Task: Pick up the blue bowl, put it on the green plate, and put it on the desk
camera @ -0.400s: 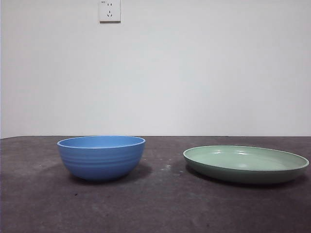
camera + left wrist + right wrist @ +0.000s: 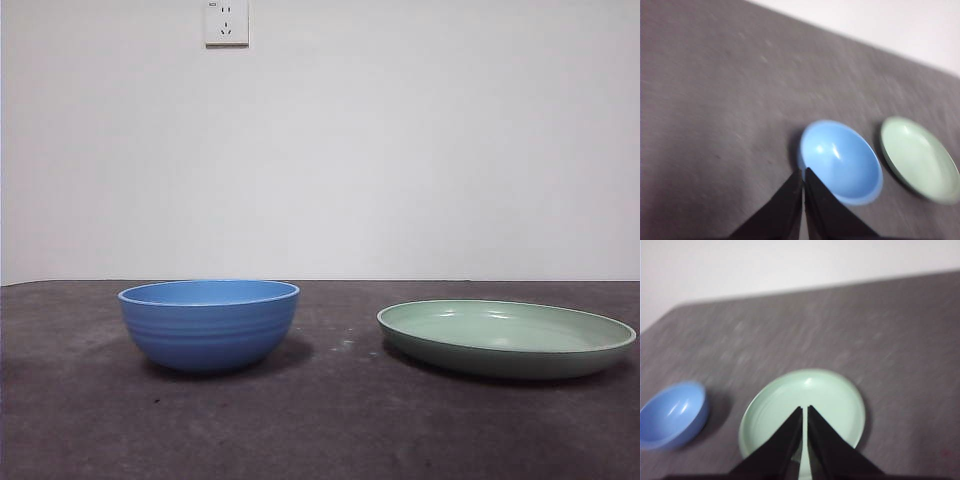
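Observation:
The blue bowl (image 2: 209, 324) stands upright on the desk (image 2: 320, 430) at the left of the front view. The green plate (image 2: 506, 337) lies to its right, apart from it. Neither gripper shows in the front view. My left gripper (image 2: 803, 172) is shut and empty, high above the desk, on my side of the blue bowl (image 2: 841, 161), short of it. My right gripper (image 2: 805, 409) is shut and empty, high above the desk, on my side of the green plate (image 2: 805, 402), short of it. The bowl also shows in the right wrist view (image 2: 673, 413), and the plate in the left wrist view (image 2: 920, 157).
A white wall with a power socket (image 2: 226, 22) stands behind the desk. The desk's far edge runs well behind the bowl and plate.

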### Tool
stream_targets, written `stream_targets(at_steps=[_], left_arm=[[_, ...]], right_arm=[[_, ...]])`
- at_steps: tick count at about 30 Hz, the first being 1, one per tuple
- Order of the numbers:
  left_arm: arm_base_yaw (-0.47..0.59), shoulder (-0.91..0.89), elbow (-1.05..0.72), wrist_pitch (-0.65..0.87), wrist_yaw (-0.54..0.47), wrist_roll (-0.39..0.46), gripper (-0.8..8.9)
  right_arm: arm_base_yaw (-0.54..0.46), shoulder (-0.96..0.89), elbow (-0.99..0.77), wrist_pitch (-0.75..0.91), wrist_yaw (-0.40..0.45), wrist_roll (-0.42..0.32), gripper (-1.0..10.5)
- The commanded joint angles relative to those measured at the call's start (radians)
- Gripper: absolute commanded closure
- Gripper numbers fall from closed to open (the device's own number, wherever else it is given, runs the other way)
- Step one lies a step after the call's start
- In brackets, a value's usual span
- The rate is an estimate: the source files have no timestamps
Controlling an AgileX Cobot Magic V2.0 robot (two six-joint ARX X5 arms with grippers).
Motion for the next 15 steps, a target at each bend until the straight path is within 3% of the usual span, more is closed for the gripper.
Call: stream_targets(at_steps=[1, 7, 15], left_arm=[[-0.004, 0.078, 0.077, -0.052, 0.066, 0.125, 8.03], [-0.050, 0.217, 0.197, -0.196, 0.163, 0.231, 8.03], [-0.170, 0.305, 0.259, -0.312, 0.225, 0.303, 8.03]], right_arm=[[0.003, 0.088, 0.081, -0.068, -0.061, -0.084, 9.4], [0.035, 0.247, 0.222, -0.266, -0.148, -0.184, 9.4], [0.129, 0.360, 0.312, -0.497, -0.178, -0.286, 9.4]])
